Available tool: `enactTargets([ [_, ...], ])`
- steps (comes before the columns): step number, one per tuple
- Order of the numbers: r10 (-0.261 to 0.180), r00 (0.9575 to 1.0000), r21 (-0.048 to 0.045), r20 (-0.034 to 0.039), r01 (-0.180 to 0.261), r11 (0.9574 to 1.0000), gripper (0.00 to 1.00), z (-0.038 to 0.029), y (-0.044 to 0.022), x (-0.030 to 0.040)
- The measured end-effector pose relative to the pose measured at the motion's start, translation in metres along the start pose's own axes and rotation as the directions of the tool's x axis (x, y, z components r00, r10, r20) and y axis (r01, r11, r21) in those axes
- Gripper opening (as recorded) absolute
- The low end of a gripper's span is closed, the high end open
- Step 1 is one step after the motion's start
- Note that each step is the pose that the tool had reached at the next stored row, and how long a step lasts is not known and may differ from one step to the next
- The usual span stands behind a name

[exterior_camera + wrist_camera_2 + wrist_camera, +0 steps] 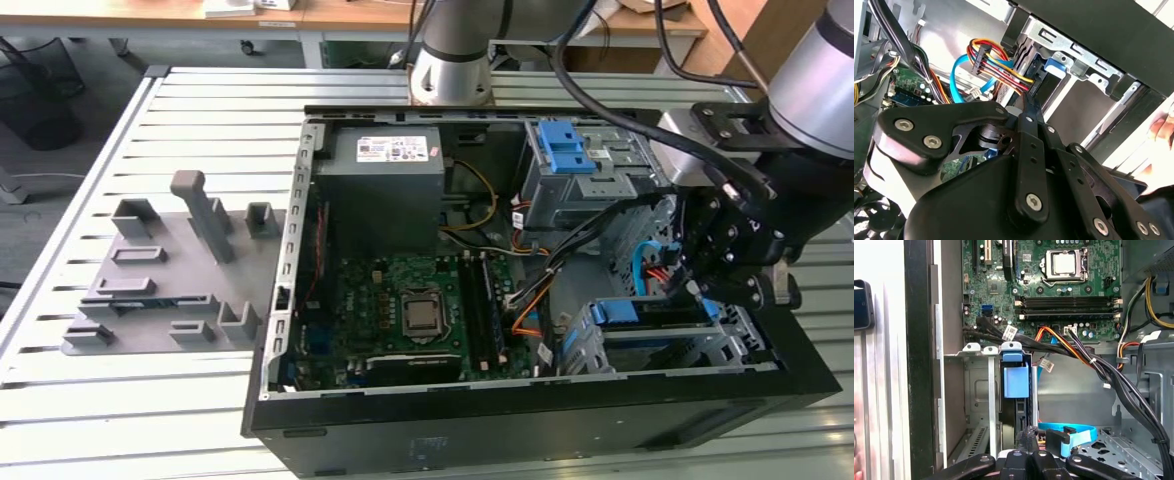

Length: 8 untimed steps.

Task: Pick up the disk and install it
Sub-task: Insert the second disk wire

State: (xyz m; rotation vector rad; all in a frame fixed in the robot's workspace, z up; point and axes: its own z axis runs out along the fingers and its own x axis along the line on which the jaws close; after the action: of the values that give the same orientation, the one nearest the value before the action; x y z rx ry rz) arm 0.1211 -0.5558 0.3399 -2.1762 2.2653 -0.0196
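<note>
Your disk [1015,385] sits upright in the lower drive cage [974,390], its blue carrier handle just ahead of the jaws. Your gripper [1029,437] hangs directly behind it, fingers [1030,107] narrowed together, beside the blue cable [1074,435].

I see the disk [1015,390] standing on edge in the grey metal bay [976,390] w/ its blue carrier tab facing out; dark body below the tab.
</note>
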Motion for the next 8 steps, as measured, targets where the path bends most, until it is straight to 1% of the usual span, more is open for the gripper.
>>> enactTargets([
  [3, 0.000, 1.0000, 0.0000, -0.0003, 0.000, 1.0000, 0.11, -0.0006, 0.0000, -0.0001],
  [8, 0.000, 1.0000, -0.0001, 0.0000, 0.000, 1.0000, 0.11, -0.0091, 0.0000, 0.0000],
])
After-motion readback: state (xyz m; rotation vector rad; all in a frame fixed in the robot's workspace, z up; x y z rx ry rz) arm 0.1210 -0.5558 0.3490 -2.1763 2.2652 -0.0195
